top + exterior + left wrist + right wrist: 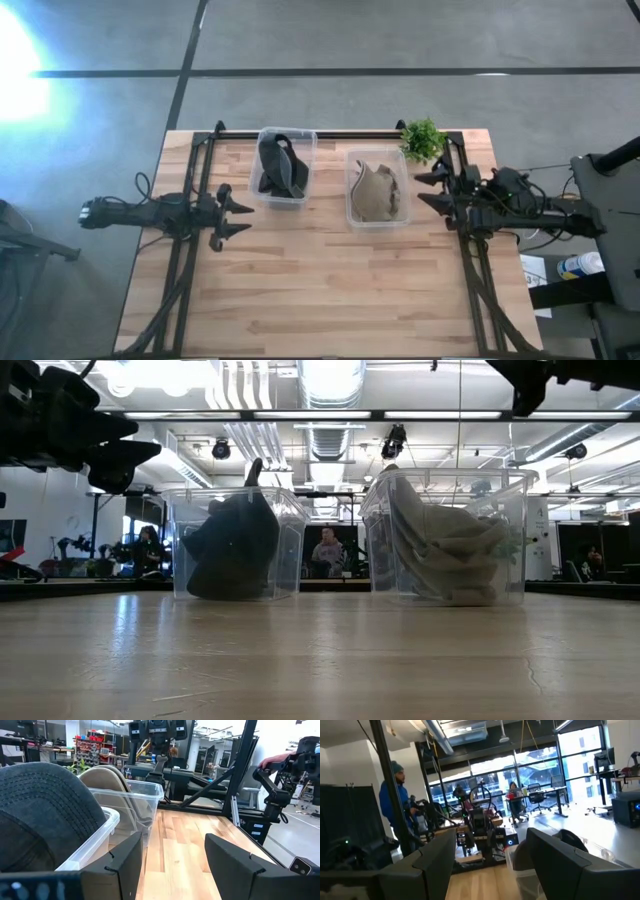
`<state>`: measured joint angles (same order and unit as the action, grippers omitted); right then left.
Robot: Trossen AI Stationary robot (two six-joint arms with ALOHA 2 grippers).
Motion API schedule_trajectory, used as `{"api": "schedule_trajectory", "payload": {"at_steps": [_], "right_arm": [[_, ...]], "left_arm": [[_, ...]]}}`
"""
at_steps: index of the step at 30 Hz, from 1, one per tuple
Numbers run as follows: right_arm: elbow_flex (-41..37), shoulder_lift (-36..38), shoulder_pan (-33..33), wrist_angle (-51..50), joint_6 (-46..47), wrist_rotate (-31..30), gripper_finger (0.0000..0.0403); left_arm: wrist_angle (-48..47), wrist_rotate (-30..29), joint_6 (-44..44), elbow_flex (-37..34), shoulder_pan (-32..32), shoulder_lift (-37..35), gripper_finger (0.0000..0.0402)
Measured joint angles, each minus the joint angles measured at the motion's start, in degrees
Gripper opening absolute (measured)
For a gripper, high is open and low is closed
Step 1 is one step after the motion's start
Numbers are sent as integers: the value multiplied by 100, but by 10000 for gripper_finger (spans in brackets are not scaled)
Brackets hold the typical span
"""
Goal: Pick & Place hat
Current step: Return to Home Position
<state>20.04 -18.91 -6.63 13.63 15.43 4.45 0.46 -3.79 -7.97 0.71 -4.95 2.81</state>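
A dark cap (281, 166) sits in the left clear bin (262, 192), and a tan hat (376, 194) sits in the right clear bin (353, 160). Both show in the low view, the dark cap (235, 545) and the tan hat (440, 550) inside their bins. My left gripper (247, 216) is open, above the table just left of the dark cap's bin; its wrist view shows the dark cap (45, 815) close by. My right gripper (424, 189) is open, just right of the tan hat's bin. Neither touches anything.
A small green plant (423, 139) stands at the table's far right corner. Black frame rails (190, 260) run along both sides of the wooden table (320, 290). The near half of the table is bare wood. A person (395, 795) stands beyond the table.
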Motion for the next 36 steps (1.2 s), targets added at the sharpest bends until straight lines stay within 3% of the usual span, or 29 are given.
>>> {"api": "schedule_trajectory", "payload": {"at_steps": [16,19,26,31,36], "right_arm": [[-1111,835,2,-331,-46,34,237],[-1190,946,0,-522,-363,9,237],[-1453,1374,116,-524,-2067,19,237],[-1614,1757,453,-542,-2336,48,237],[-1869,1892,815,-524,-2012,-83,237]], "left_arm": [[-1,-13,2,-4,0,0,208],[-1,-13,2,-4,0,0,208],[-1,-13,2,-4,0,1,208],[1,-13,2,-7,0,2,208],[1,-13,2,-7,2,2,208]]}}
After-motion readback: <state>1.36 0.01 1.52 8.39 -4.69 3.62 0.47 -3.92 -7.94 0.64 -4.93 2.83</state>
